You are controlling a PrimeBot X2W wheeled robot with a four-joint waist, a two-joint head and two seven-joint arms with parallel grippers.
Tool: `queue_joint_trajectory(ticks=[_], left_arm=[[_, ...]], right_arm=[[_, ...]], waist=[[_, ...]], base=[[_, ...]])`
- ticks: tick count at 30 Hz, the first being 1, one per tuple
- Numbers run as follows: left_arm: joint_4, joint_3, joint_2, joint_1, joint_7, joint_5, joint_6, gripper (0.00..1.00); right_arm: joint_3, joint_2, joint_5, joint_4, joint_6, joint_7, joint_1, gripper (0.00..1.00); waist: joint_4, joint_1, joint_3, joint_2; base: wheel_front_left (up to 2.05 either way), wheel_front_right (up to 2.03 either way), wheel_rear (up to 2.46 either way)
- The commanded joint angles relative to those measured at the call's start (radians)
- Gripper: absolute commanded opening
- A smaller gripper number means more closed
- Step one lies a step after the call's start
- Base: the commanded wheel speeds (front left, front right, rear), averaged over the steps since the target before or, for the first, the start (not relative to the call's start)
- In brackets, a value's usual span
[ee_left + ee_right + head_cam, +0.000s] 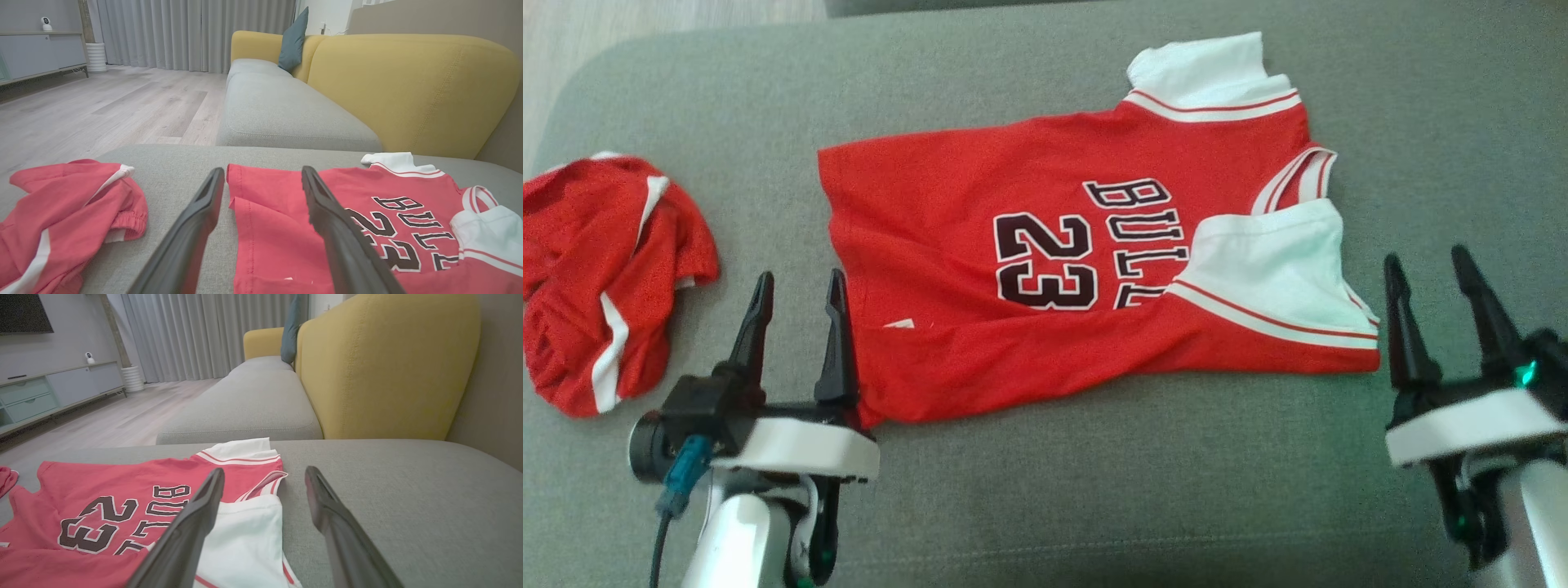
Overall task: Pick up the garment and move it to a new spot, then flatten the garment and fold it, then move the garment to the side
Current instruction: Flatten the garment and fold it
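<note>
A broad grey sofa cushion [1094,490] carries the scene, with a yellow backrest [408,90] and a teal pillow [293,41] behind it. A red jersey [980,220] numbered 23 lies spread across the middle of the cushion, its collar end towards the robot's right, one white sleeve [1270,265] folded over the lettering and the near long edge turned up. Well to its left sits a crumpled pair of red shorts [596,269] with white stripes. The left gripper [800,278] hangs at the jersey's hem corner, jaws spread and empty, one finger over bare cushion and the other over red cloth. The right gripper [1426,255], equally wide and holding nothing, hovers just beside the sleeve end.
</note>
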Motion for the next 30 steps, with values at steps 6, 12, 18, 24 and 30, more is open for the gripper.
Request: queue_joint_trajectory(ticks=[6,12,18,24,30], left_arm=[[-0.014,0.034,0.034,0.036,-0.016,0.015,-0.001,1.00],[0.019,0.033,0.034,0.058,-0.018,0.011,-0.001,1.00],[0.031,0.026,0.035,0.052,-0.019,0.010,-0.005,1.00],[0.060,0.012,0.034,0.042,0.014,-0.004,-0.015,1.00],[0.170,0.003,0.015,0.009,0.074,-0.073,-0.048,1.00]], right_arm=[[-0.003,0.052,-0.048,-0.190,0.004,0.081,0.117,1.00],[-0.004,0.057,-0.043,-0.249,0.004,0.122,0.166,1.00],[-0.015,0.060,-0.038,-0.266,0.004,0.138,0.172,1.00],[-0.017,0.064,-0.028,-0.242,0.004,0.168,0.167,1.00],[-0.005,0.015,0.016,-0.102,0.004,0.230,0.106,1.00]], waist=[[-0.020,0.0001,-0.043,-0.0001],[-0.025,0.0001,-0.052,-0.0001],[-0.020,0.0001,-0.051,-0.0001],[-0.018,0.0001,-0.036,-0.0001],[-0.011,0.0001,0.031,-0.0001]], base=[[0.00,0.00,0.00],[0.00,0.00,0.00],[0.00,0.00,0.00],[0.00,0.00,0.00],[0.00,0.00,0.00]])
